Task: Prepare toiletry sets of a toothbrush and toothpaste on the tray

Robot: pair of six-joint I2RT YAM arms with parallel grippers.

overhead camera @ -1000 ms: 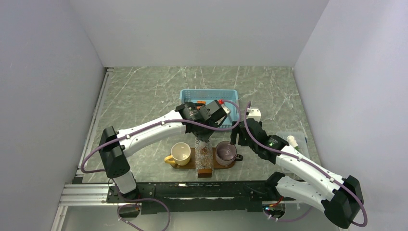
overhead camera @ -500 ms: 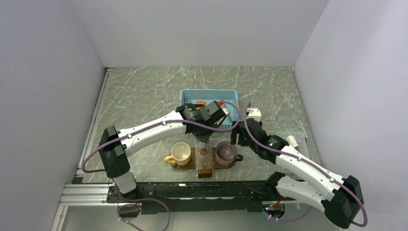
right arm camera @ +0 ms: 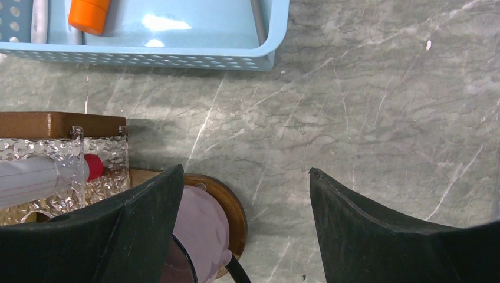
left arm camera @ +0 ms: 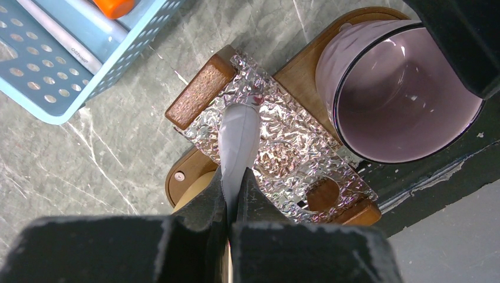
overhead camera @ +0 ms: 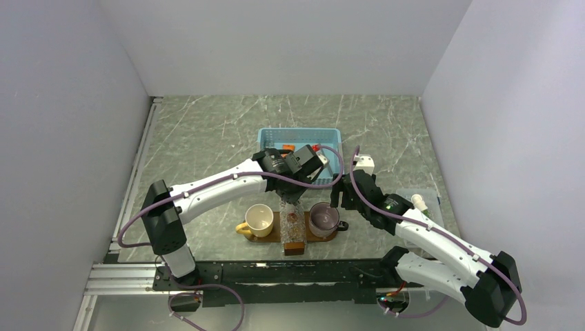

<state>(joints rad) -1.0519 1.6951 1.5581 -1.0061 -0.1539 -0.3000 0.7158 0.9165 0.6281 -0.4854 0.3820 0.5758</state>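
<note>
The dark wooden tray lies at the near edge and carries a cream cup, a clear plastic box and a purple cup. My left gripper is shut on a white tube with a red cap, whose tip sits in the clear box. The tube also shows in the right wrist view. My right gripper is open and empty over the tray's right end, beside the purple cup. A pale toothbrush lies in the blue basket.
The light-blue mesh basket stands just behind the tray and holds an orange tube and slim pale sticks. A clear container sits at the right of the table. Grey walls close in three sides.
</note>
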